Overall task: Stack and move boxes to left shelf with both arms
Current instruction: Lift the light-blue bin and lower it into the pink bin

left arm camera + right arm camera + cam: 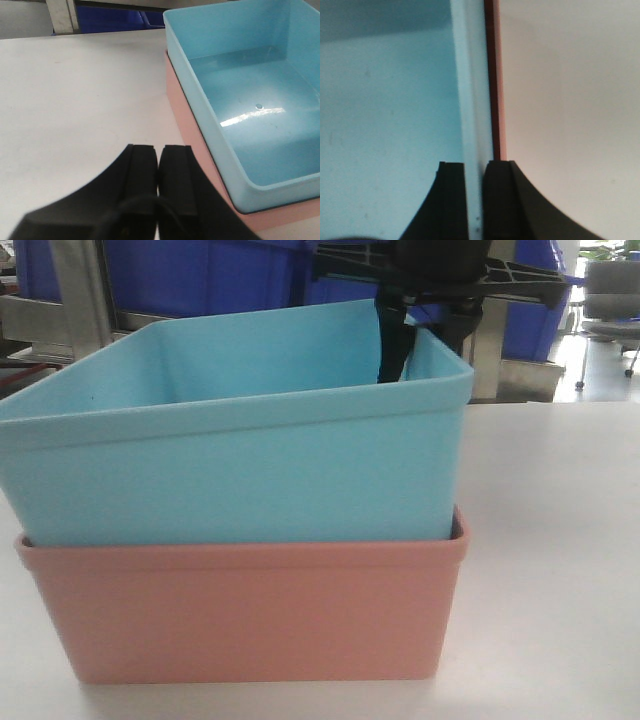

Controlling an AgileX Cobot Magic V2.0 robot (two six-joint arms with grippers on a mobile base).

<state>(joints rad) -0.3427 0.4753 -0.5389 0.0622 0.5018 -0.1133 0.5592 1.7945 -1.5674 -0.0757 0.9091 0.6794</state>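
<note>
Exterior front-facing view shows a light turquoise plastic bin [240,470] nested inside a salmon pink plastic bin [250,615], its upper half standing proud of the pink rim, both resting on a smooth white counter [550,540]. Behind the counter stand dark royal-blue bins [200,275] and a grey metal upright [85,290]; at far right a grey office chair [610,295] sits on a glossy pale floor [600,370]. From the right wrist, the right pincer [474,167] straddles the turquoise bin's side wall, one black finger inside and one outside just by the pink rim, clamped on that wall. From the left wrist, the left pincer [159,150] hangs above the counter beside the stack, apart from it, its two black fingers pressed together with nothing between them. The turquoise bin's inner floor carries a bright streak of glare.
</note>
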